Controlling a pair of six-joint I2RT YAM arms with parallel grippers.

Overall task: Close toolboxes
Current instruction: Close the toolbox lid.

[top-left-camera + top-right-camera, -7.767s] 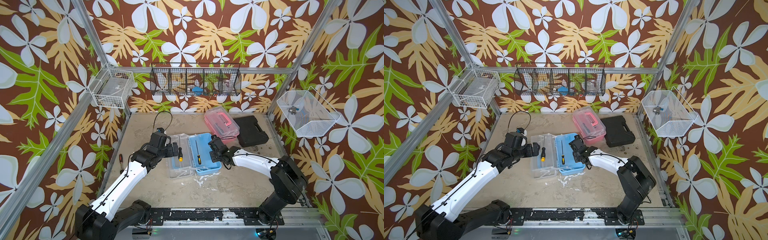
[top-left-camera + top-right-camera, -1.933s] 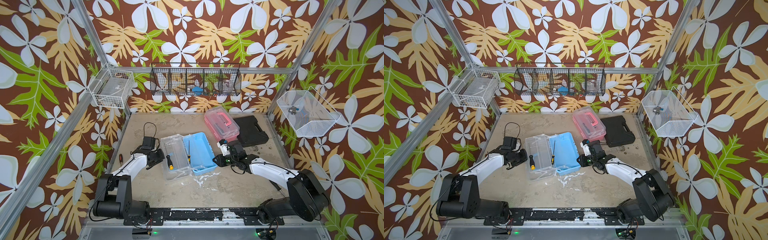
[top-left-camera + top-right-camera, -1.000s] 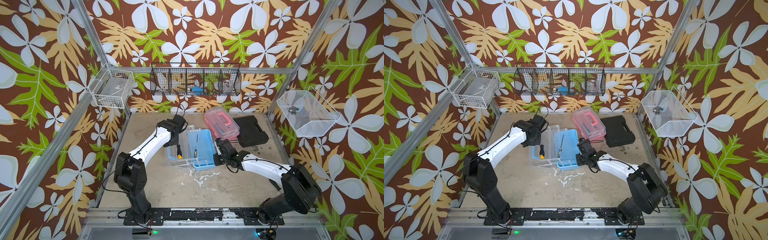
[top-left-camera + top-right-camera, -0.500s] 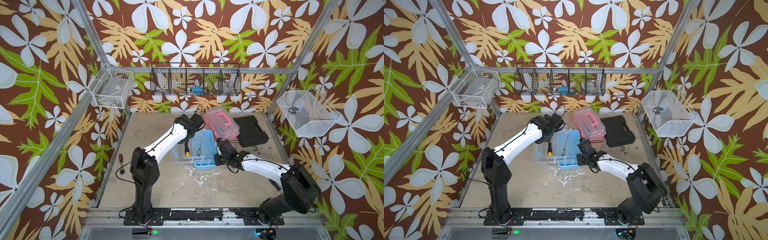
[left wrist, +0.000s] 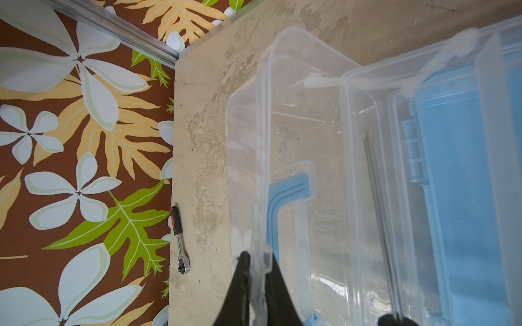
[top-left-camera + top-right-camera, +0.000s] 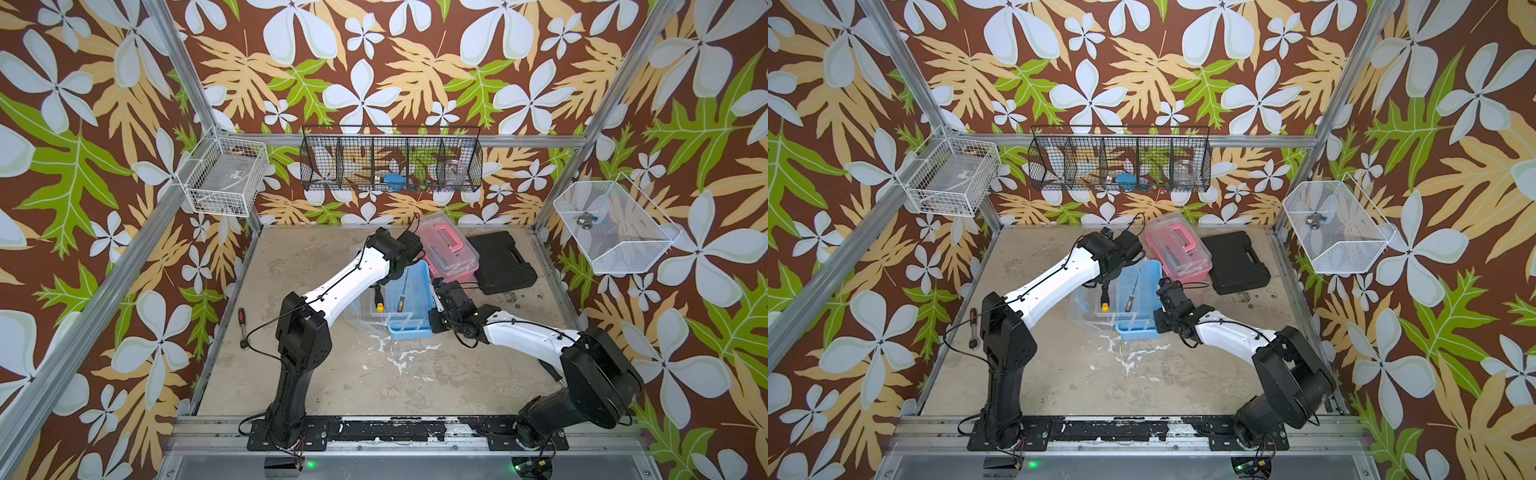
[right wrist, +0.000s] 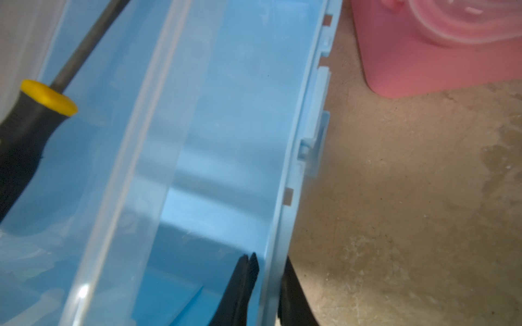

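Blue toolbox (image 6: 409,332): mid-table (image 6: 332,374), base flat, open.
Clear lid (image 5: 296,93): raised on its hinge along the base's left side, not down on the base; its blue handle (image 5: 272,214) shows through the plastic.
Left gripper (image 5: 257,255): my jaws pinch the lid's free rim, with the clear plastic caught between the two fingers.
Right gripper (image 7: 268,258): my jaws sit astride the base's right wall, one finger inside and one outside; I cannot tell whether they press it.
Contents: two screwdrivers with black-and-yellow handles; one screwdriver (image 6: 401,300) lies on the blue floor, the second screwdriver (image 6: 378,296) shows through the clear lid.
Pink toolbox (image 6: 451,253): back of the table, just beyond the blue base's far right corner, lid down on its base.
Black case (image 6: 500,262): shut and flat, on the pink toolbox's right side; I cannot tell whether they touch.
Ratchet (image 6: 243,328): alone by the table's left edge, well apart from both boxes.
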